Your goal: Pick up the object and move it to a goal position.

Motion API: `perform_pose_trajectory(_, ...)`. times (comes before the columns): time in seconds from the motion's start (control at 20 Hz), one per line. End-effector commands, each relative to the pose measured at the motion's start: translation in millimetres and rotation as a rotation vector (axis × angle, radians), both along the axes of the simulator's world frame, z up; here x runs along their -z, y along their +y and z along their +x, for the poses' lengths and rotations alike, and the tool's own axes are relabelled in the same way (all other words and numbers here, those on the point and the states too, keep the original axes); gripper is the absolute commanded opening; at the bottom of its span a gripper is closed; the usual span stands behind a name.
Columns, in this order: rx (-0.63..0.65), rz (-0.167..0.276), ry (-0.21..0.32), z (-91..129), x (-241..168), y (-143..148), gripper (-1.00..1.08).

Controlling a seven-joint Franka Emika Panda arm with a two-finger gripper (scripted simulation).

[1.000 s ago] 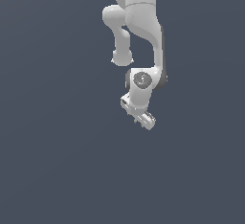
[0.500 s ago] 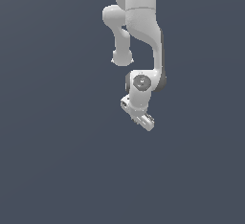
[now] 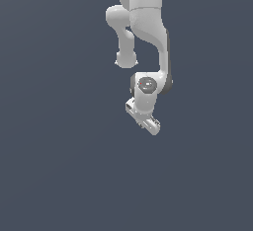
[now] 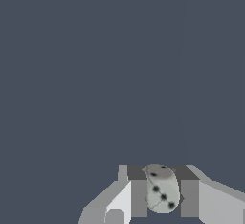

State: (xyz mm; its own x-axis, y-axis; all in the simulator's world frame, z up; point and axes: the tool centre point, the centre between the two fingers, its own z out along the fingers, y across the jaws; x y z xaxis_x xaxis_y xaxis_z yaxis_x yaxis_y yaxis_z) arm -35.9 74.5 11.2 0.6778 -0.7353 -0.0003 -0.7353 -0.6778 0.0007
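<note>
One arm, one gripper (image 4: 162, 196); its two fingers (image 4: 139, 196) clamp one pale speckled object (image 4: 161, 189); the gripper sits barely further toward the exterior view's right than a second ago.

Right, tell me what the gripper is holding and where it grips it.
The gripper is shut on the object, a small pale grey item with dark spots, its two fingers pressing its opposite sides.
</note>
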Motion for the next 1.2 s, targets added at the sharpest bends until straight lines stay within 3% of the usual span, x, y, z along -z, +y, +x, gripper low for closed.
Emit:
perform_pose_trajectory(0.0, -0.001, 0.0, -0.001, 1.5, -4.4, 6.4, -1.0)
perform_pose_trajectory(0.3, -0.001, 0.0, -0.001, 9.3, -27.7, 38.8, -1.0)
perform_pose_trajectory(0.85, -0.001, -0.001, -0.001, 33.1, -91.8, 127.1, -1.0)
perform_pose_trajectory(1.15, -0.001, 0.0, -0.001, 42.2, -111.2, 154.9, -1.0)
